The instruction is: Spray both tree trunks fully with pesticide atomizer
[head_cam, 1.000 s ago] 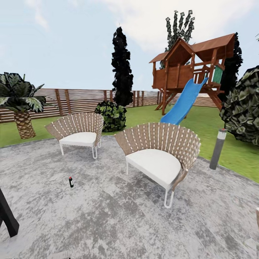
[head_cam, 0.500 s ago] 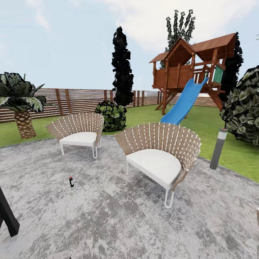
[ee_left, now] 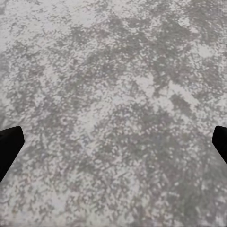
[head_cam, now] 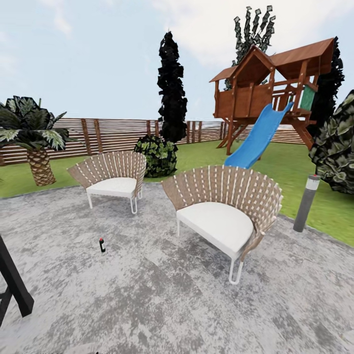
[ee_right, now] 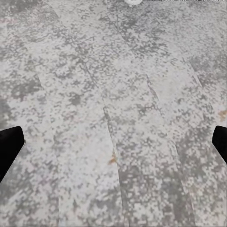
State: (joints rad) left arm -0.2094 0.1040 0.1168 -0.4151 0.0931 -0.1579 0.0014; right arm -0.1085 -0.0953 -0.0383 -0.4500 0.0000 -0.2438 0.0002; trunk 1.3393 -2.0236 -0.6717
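**Grey paving ahead, atomizer not yet picked up**

Grey mottled paving [head_cam: 147, 305] spreads under us and fills most of what we see from the head camera, with the green lawn [head_cam: 290, 167] behind it and the brown slatted fence [head_cam: 113, 135] closing the garden. Beyond the lawn stands a wooden playhouse [head_cam: 270, 83] with a blue slide [head_cam: 258, 140], and a dark column-shaped tree [head_cam: 172, 88] rises by the fence. On the paving sit two woven chairs with white cushions, the nearer chair [head_cam: 223, 211] to our right and the farther chair [head_cam: 113, 179] towards the left. A short palm [head_cam: 34, 137] grows at the left, a round bush [head_cam: 158, 156] behind the chairs, and a grey lamp post [head_cam: 306, 202] at the lawn's edge.

Smallest of all, the pesticide atomizer [head_cam: 102, 245] stands upright on the paving, in front of the farther chair and well apart from us.

Our left gripper [ee_left: 113, 142] and right gripper [ee_right: 113, 142] both hang over bare paving, fingers spread wide and holding nothing.

We judge the task barely begun: the approach, pickup and spraying of both trunks all remain, and we cannot pick out the bare-trunked trees here.
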